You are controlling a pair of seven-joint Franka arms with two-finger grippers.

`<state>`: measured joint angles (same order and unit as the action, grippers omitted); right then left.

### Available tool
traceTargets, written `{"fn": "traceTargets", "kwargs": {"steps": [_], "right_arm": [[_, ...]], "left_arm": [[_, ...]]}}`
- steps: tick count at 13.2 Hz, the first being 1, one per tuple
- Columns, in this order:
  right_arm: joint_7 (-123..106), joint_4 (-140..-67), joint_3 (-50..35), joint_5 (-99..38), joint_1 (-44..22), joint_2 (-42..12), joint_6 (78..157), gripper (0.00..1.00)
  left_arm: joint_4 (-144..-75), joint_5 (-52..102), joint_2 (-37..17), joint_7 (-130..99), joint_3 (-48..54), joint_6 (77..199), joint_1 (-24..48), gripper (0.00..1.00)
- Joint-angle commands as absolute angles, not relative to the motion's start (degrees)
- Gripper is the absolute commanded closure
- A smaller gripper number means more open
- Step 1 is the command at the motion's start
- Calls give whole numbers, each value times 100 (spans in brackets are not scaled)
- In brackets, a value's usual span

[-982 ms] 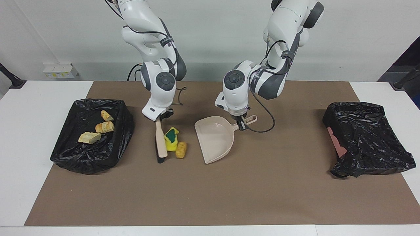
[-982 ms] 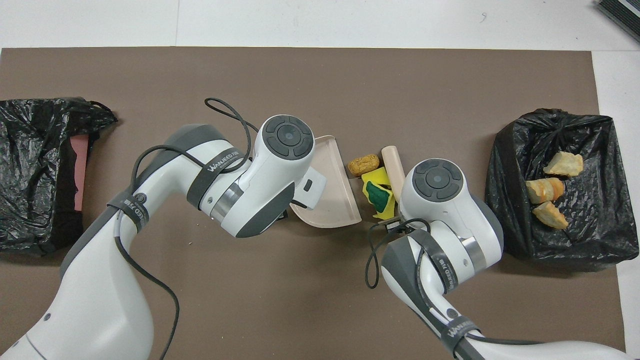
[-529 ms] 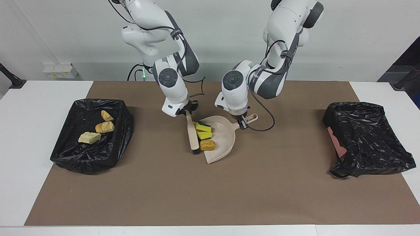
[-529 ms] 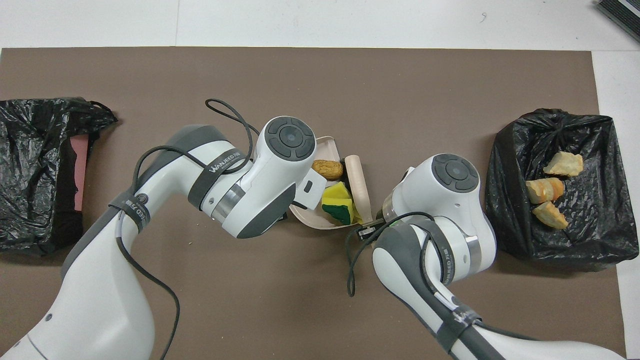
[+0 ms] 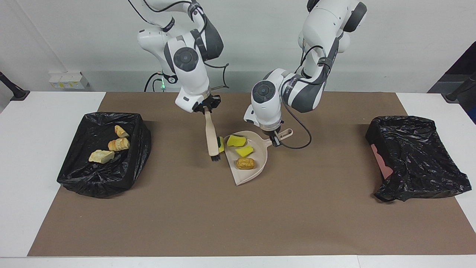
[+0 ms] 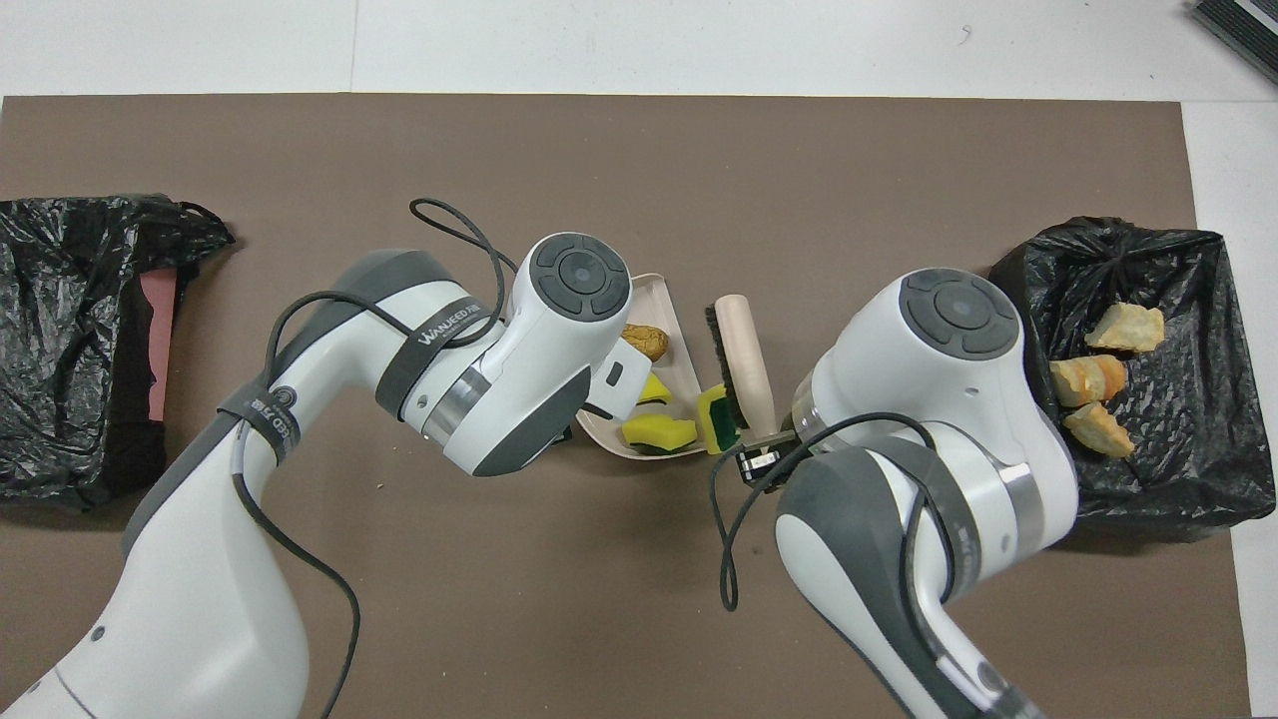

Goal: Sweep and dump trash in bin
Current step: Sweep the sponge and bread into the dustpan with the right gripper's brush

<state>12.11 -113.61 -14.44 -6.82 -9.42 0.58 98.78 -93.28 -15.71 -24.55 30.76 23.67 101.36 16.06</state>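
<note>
trash is split between two places: a brown lump (image 5: 245,163) and two yellow sponge chunks (image 5: 236,140) lie in the beige dustpan (image 5: 260,163) at the middle of the brown mat (image 5: 238,223), a green-faced sponge piece (image 5: 221,144) sits at the pan's open edge, and three bread pieces (image 5: 118,144) lie in the black-lined bin (image 5: 70,175) toward the right arm's end of the table.

the right gripper (image 5: 206,107) is clamped on the brush handle, the bristles lifted well above the mat by the pan's mouth. the left gripper (image 5: 274,139) is clamped on the dustpan handle, with the pan flat on the mat.

the sweep looks nearly done. to finish well, that edge piece probably wants one more short push so it sits fully inside. then the pan should be tipped back slightly as it lifts, mouth upward, so the loose chunks do not roll out. the carry would run over the mat to the bin with the bread, and the brush should clear that path first.

the mat covers most of a white table (image 5: 22,149). a second black bag (image 5: 416,160), crumpled with something pink showing, lies at the left arm's end. a plain pale wall (image 5: 390,37) rises at the robots' side.
</note>
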Motion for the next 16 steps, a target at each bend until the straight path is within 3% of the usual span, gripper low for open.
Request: {"fn": "traceTargets", "kwargs": {"steps": [1, 3, 6, 11, 16], "right_arm": [[1319, -11767, -1477, -370, -888, 211, 10027, 100], [1231, -12179, -1485, 479, -818, 97, 10316, 100], [1160, -12392, -1494, 492, -861, -157, 10634, 100], [897, -12349, -1503, -1157, -1213, -624, 11600, 100], [835, -11928, -1494, -1794, -1520, -704, 11638, 100]], "left_arm": [[-9579, -1688, -2303, 2997, 2329, 10177, 1626, 100], [-9676, -1688, -2268, 3006, 2329, 10353, 1608, 100], [-9869, -1705, -2189, 3041, 2329, 10494, 1643, 100], [-10510, -1670, -1978, 3015, 2338, 11395, 1644, 100], [-10740, -1617, -1977, 3138, 2329, 12330, 1345, 100]]}}
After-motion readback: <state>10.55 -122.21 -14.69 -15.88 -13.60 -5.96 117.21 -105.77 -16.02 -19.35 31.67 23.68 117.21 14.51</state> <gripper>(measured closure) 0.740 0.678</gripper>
